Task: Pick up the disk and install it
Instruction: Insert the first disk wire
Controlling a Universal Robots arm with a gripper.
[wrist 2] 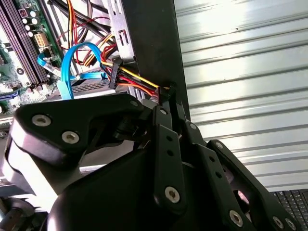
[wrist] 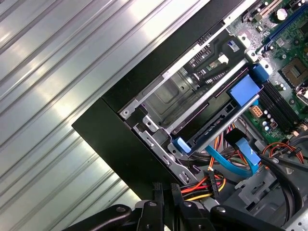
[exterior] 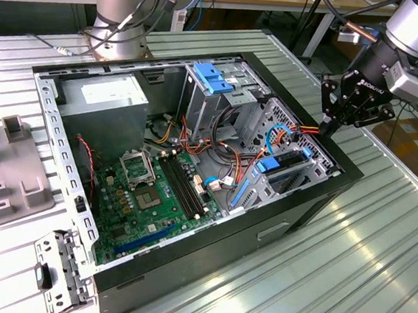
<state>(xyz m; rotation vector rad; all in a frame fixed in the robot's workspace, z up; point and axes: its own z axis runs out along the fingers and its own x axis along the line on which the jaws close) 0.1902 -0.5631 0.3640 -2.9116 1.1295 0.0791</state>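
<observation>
Tool (exterior: 329, 122), exterior view: fingers closed together at the open computer case's (exterior: 315, 204) right rim, on the coloured wire bundle (exterior: 311, 129); whether it pinches the wires is unclear. Disk (exterior: 291, 166) sits in the bay just below.

Second wrist view: wires (wrist 2: 137, 79) run to the fingertips.

First wrist view: disk (wrist: 216, 122) slotted in, blue rails; ribbed bench (wrist: 53, 91) beside.

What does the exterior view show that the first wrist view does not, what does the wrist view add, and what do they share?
The exterior view adds the grey power supply and the whole open computer case. The first wrist view adds a close look into the metal bay beside the disk. Both show the disk on blue rails, the blue cable, the ribbed table and the pincer by the case's corner.
</observation>
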